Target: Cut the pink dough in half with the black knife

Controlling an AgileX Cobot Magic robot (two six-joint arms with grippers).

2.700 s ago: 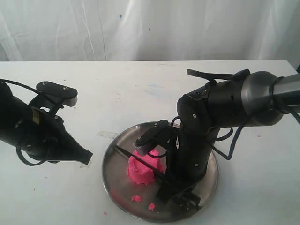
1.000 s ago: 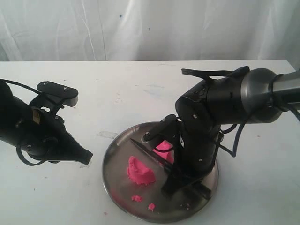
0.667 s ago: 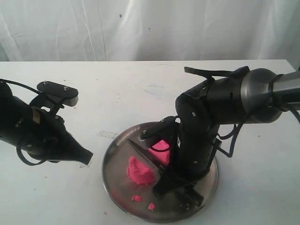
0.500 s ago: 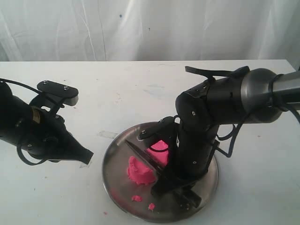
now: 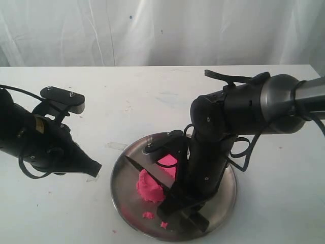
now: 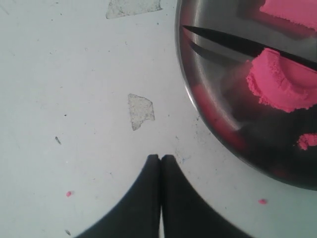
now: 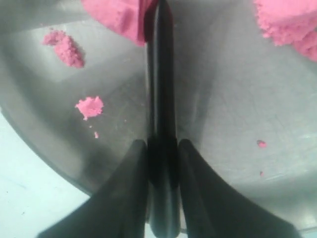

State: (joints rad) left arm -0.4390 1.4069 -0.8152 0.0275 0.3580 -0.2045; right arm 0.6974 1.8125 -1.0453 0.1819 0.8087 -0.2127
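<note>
**Careful now: the dough could stick or slide**

Right now the pink dough [image 5: 150, 184] sits in two chunks on the round steel plate [image 5: 122, 190]. One chunk [image 5: 150, 184] lies near the middle of the plate, on the side toward the left arm. The other chunk [image 5: 168, 163] is deeper in, mostly hidden by the right arm. Two tiny pink crumbs [image 7: 89, 106] lie on the plate close to its rim.

The right gripper [image 7: 162, 148] has its fingers squeezed tight on the handle of the black knife [image 5: 147, 170]. The blade runs between the two chunks, with its point out toward the plate's rim, and it touches the nearer chunk.

The left gripper [image 6: 160, 163] has its fingers pressed together and holds nothing. It hovers over the white table [image 6: 74, 74], just outside the plate's rim.

What could go wrong? I think the soft dough may stick to the blade. Then, if the knife goes up, a chunk could come up with it and drop off. If the knife pushes sideways, it could shove a chunk to the rim, or squash it. Nothing holds the plate, so a hard push could make the plate slide on the table. More crumbs could break off too.
</note>
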